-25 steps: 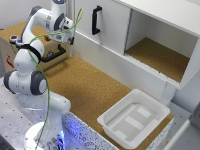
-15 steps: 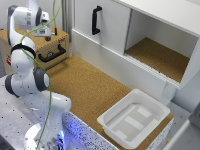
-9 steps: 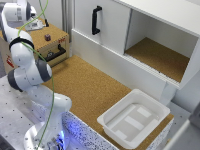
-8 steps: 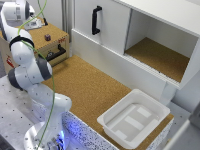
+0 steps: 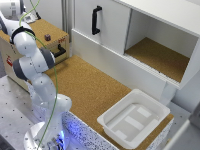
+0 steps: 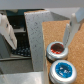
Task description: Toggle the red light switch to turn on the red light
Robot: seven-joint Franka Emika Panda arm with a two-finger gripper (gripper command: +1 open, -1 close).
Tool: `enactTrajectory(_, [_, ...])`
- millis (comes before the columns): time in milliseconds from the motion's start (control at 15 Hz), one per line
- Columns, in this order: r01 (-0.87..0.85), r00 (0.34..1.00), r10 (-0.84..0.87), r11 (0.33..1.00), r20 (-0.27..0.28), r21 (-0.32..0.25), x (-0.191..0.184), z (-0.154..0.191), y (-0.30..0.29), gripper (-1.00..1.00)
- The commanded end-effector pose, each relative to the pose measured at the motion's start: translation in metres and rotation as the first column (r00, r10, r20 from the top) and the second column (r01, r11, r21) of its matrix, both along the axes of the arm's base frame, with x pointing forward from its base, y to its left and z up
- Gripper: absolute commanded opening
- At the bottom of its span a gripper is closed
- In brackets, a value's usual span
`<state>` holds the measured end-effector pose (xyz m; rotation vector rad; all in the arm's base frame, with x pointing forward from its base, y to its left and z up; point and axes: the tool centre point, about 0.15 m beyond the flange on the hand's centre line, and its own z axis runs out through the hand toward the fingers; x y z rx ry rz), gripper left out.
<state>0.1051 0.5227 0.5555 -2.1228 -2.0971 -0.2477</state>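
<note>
White bin (image 5: 134,119): shallow, rectangular, at the near edge of the cork tabletop (image 5: 90,85), toward the exterior view's right; inside it lie flat white panels.

Robot arm (image 5: 31,60): white, jointed, base at the near corner on the exterior view's left, a green cable running along it; it reaches up and away toward the far corner, where the picture's edge cuts it off.

Wooden box (image 5: 47,35): beside the arm, cork-topped, with a black handle (image 5: 60,50) on its front face and a small dark block (image 5: 48,37) on top.

White cabinet (image 5: 150,30): along the far side; a closed door with a black vertical handle (image 5: 95,20), and to the exterior view's right an open compartment with a cork floor.

Hand (image 6: 40,27): seen clearly in the wrist view only; two pale fingers (image 6: 70,27) spread wide apart, nothing between them.

Red light switch (image 6: 56,50): round red button in a metal ring, set in a cork surface, just below one fingertip; whether they touch cannot be told.

Blue button (image 6: 62,70): same make, just beside the red one.

Grey speckled panel (image 6: 37,42): upright, beside the buttons.
</note>
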Motion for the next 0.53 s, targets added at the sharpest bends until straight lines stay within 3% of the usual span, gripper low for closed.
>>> enactTrajectory(0, [-0.054, 0.998, 0.06, 0.986, 0.03, -0.158, -0.005, -0.025, 0.063, -1.0])
enactTrajectory(467, [-0.061, 0.998, 0.065, 0.983, 0.022, -0.171, 0.013, -0.055, 0.076, -1.0])
